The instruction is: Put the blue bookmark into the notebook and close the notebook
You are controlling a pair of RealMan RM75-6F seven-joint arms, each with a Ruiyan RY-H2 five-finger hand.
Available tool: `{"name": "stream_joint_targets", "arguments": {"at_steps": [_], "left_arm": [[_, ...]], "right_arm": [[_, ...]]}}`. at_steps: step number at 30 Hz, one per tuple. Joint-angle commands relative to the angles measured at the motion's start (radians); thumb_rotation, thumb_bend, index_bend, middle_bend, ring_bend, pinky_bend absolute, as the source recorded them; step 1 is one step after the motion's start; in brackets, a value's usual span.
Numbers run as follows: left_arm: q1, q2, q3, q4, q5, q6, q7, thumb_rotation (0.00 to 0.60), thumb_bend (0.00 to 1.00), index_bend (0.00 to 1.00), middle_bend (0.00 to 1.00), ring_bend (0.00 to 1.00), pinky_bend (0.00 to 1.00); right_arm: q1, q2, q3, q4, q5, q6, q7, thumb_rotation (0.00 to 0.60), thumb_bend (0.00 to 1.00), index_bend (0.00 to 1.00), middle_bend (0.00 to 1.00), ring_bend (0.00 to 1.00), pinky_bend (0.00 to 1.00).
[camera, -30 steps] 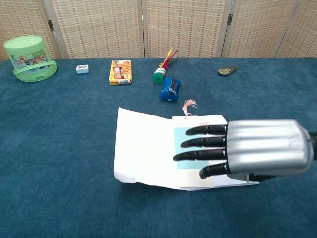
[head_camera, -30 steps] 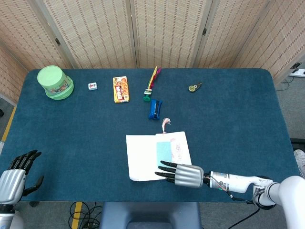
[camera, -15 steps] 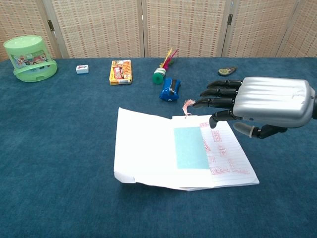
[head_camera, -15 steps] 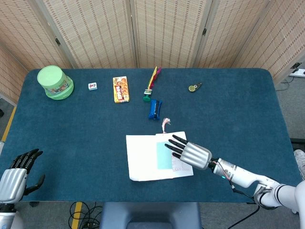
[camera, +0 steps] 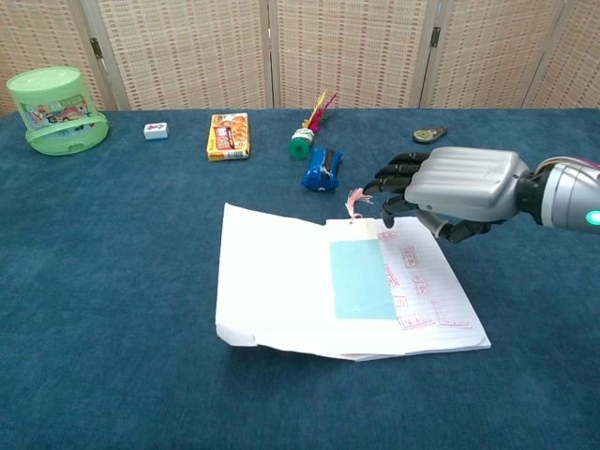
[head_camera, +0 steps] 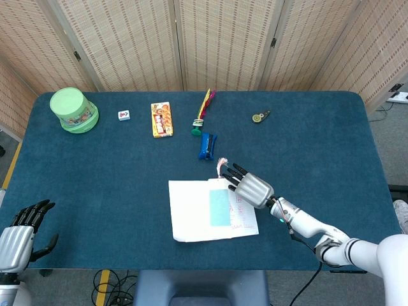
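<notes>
Blue felt covers the table (head_camera: 95, 185), and the open notebook (camera: 281, 281) lies near its front edge. On the notebook's right page rests the blue bookmark (camera: 361, 278), flat, with its pink tassel (camera: 357, 200) spilling past the far edge of the page. The right hand (camera: 450, 192) hovers just right of the tassel, over the far right corner of the page, fingers curled downward and holding nothing. The left hand (head_camera: 22, 237) sits well apart at the near left corner, fingers loosely spread and empty. Farther back stand a green tub (head_camera: 73, 109), a yellow packet (head_camera: 162, 119) and a blue snack packet.
</notes>
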Motion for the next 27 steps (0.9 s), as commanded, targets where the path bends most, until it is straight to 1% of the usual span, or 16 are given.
{"name": "stream_joint_targets", "arguments": {"at_steps": [1,5,16,27], "left_arm": [[0.000,0.000,0.000,0.002,-0.002,-0.001,-0.002,0.600,0.39,0.17,0.15,0.16,0.18],[0.003,0.002,0.000,0.007,-0.007,0.000,-0.008,0.600,0.39,0.17,0.15,0.16,0.18],[0.006,0.003,-0.003,0.010,-0.015,0.001,-0.011,0.600,0.39,0.17,0.15,0.16,0.18],[0.007,0.002,-0.002,0.014,-0.017,0.000,-0.013,0.600,0.39,0.17,0.15,0.16,0.18]], "right_arm": [[0.012,-0.032,0.015,0.039,0.018,-0.022,0.006,0.600,0.84,0.33,0.04,0.00,0.00],[0.018,-0.057,0.023,0.084,0.030,-0.035,0.016,0.600,0.84,0.32,0.04,0.00,0.00],[0.039,-0.108,0.030,0.167,0.041,-0.064,0.048,0.600,0.84,0.33,0.04,0.00,0.00],[0.054,-0.142,0.025,0.213,0.033,-0.066,0.069,0.600,0.83,0.33,0.04,0.00,0.00]]}}
